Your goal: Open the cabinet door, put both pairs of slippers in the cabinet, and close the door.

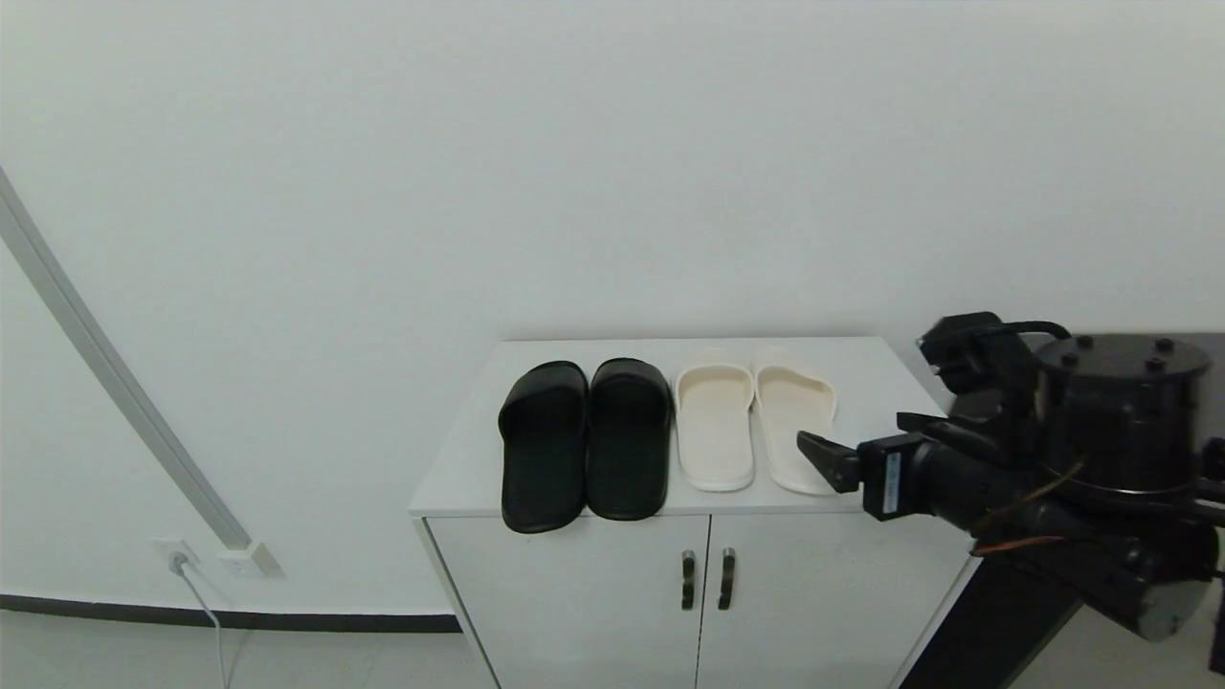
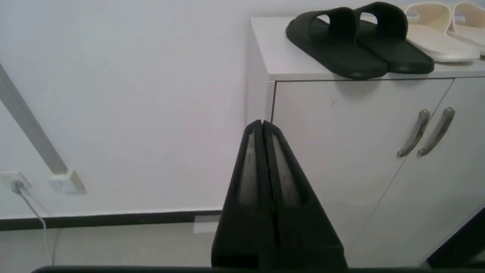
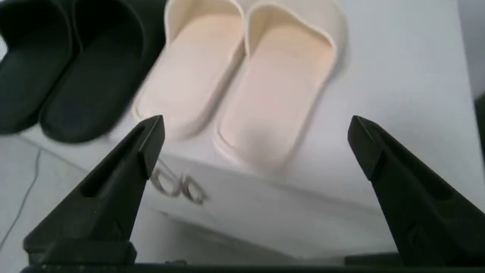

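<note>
A white cabinet (image 1: 574, 593) stands against the wall with both doors shut and two metal handles (image 1: 706, 579) at the centre seam. On its top lie a black pair of slippers (image 1: 584, 442) at the left and a cream pair of slippers (image 1: 751, 426) at the right, toes toward the wall. My right gripper (image 1: 852, 428) hovers open just off the cabinet's right front corner, close to the cream pair (image 3: 250, 83), holding nothing. My left gripper (image 2: 263, 129) is shut and empty, low and left of the cabinet (image 2: 341, 152), below the black pair (image 2: 356, 38).
A wall socket (image 1: 177, 555) with a cable hanging from it sits low on the wall left of the cabinet, under a slanted grey conduit (image 1: 105, 373). Open floor lies to the cabinet's left and front.
</note>
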